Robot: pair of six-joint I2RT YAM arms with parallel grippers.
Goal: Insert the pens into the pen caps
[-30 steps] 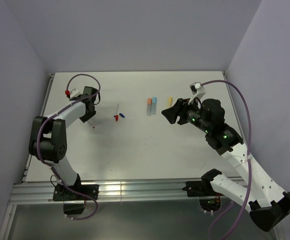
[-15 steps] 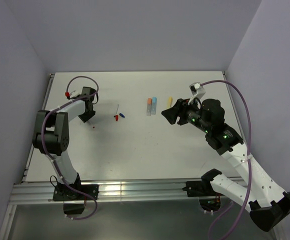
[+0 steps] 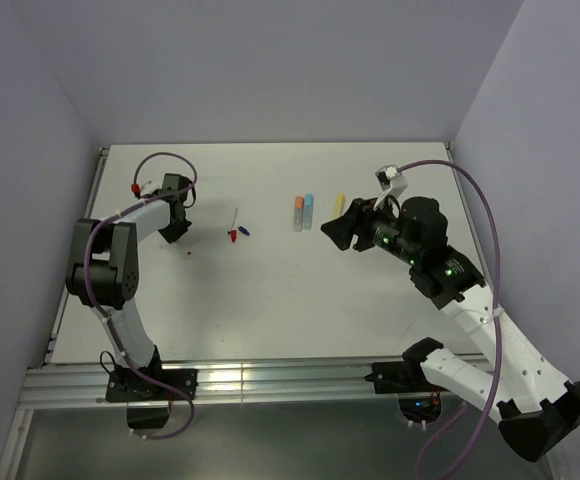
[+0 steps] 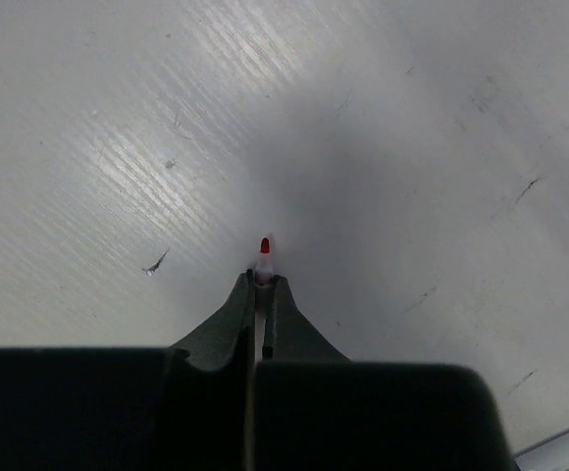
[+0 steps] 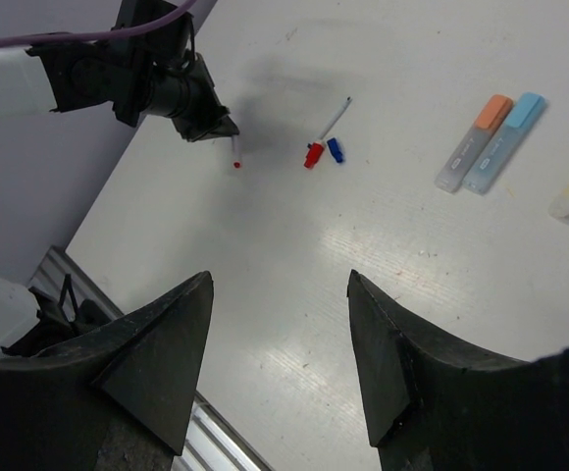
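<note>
While clenched on a red-tipped pen (image 4: 263, 257), the left hand (image 4: 262, 292) (right hand (image 5: 278, 282) agape).

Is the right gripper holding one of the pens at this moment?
No, the right gripper stands open and empty; the red-tipped pen sits in the left gripper.

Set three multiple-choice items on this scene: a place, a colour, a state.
1. Where is the red cap? A beside the blue cap; B in a box; C on a shelf.
2. What colour is the tip of the pen in the left pincer? A green; B red; C black.
3. How is the right pincer? A shut on a cap; B shut, empty; C open, empty.
Key: A, they lie side by side; B, red shows beyond the pincer; C, it gapes with nothing in it.
</note>
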